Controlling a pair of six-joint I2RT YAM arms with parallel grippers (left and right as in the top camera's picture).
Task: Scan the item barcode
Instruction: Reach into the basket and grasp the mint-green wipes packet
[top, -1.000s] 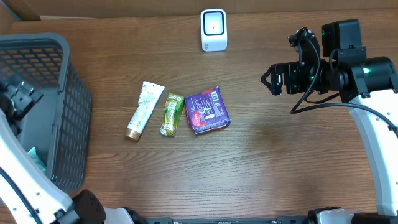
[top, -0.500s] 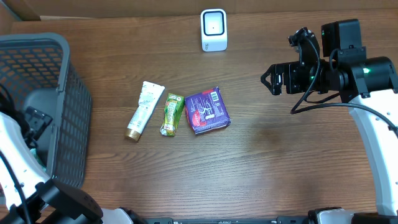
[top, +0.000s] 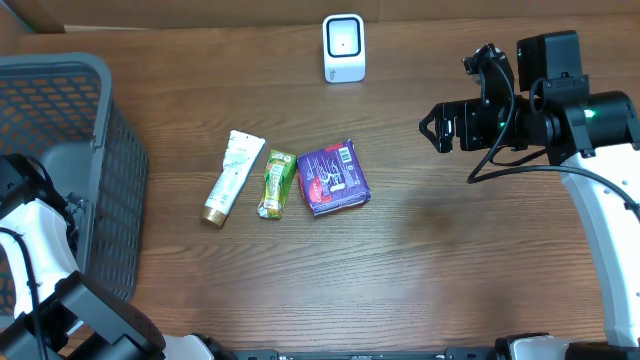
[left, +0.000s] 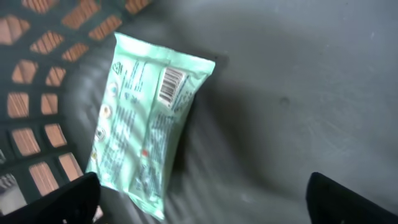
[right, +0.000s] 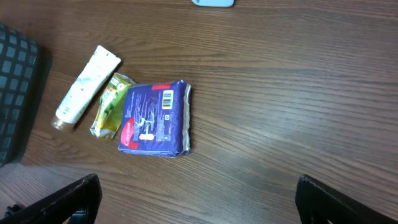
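A mint-green packet (left: 149, 118) with a barcode (left: 171, 85) lies on the grey floor of the basket (top: 110, 150). My left gripper (left: 202, 205) hovers over it, open, the packet's lower end near its left fingertip (left: 62, 200). From overhead the left arm (top: 35, 225) shows, reaching into the basket. The white scanner (top: 343, 47) stands at the table's far edge. My right gripper (top: 435, 127) hangs open above the right side of the table, nothing between its fingers (right: 345, 202). It looks down on a purple pack (right: 155, 118).
A white tube (top: 231, 177), a green sachet (top: 277, 183) and the purple pack (top: 333, 177) lie side by side mid-table. The dark mesh basket fills the left edge. Bare wood stretches between the items and the right arm.
My left arm has shifted inside the basket toward the front and now covers the green packet from overhead. The right arm has not moved.
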